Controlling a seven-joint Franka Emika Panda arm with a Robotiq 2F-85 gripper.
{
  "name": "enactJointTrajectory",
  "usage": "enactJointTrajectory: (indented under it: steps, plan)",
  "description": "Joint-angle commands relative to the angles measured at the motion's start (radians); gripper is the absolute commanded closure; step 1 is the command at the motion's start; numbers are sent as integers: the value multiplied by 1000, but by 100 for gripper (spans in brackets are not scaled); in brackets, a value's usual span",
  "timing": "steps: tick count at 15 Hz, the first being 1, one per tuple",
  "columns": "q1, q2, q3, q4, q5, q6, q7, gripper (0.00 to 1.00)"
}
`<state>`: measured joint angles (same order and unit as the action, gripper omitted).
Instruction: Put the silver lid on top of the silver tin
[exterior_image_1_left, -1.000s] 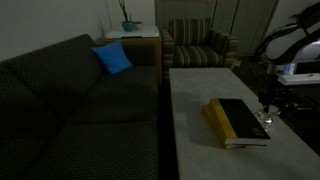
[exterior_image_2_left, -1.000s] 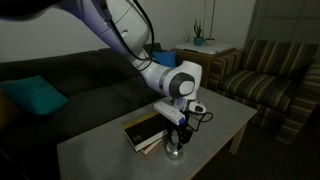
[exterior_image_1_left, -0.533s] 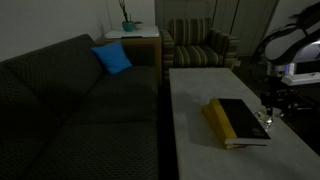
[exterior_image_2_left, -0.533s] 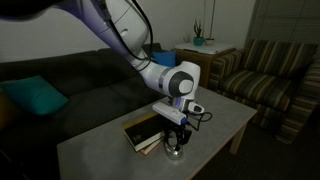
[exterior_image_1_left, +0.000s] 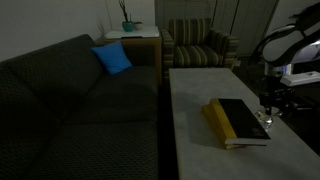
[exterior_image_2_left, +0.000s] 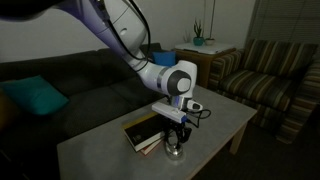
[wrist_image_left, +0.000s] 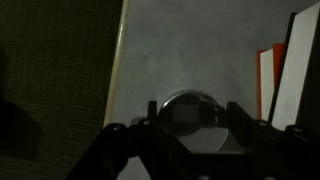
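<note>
The hand (exterior_image_2_left: 177, 138) is clamped on the silver lid (wrist_image_left: 190, 110), low over the bench (exterior_image_2_left: 222, 122); the book (exterior_image_2_left: 143, 133) lies just beside.

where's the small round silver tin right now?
In an exterior view the small round silver tin sits on the pale table, just beside the black-and-yellow book, directly below the gripper.

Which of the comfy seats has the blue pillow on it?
The long dark sofa next to the table. The blue pillow leans against its backrest. The striped armchair shows no pillow at all.
</note>
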<state>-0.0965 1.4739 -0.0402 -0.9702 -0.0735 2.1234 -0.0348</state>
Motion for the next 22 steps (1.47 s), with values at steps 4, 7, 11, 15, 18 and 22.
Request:
enactJointTrajectory:
  steps: [4, 7, 11, 15, 18, 22]
  plan:
    - [27, 1, 0, -45, -5, 181, 5, 56]
    - [34, 3, 12, -75, 4, 255, -2, 56]
    - [29, 5, 20, -116, 19, 314, 6, 56]
    - [21, 3, 13, -129, 39, 325, 36, 56]
    - [18, 3, 13, -128, 52, 334, 49, 56]
    - [13, 2, 17, -130, 61, 354, 49, 56]
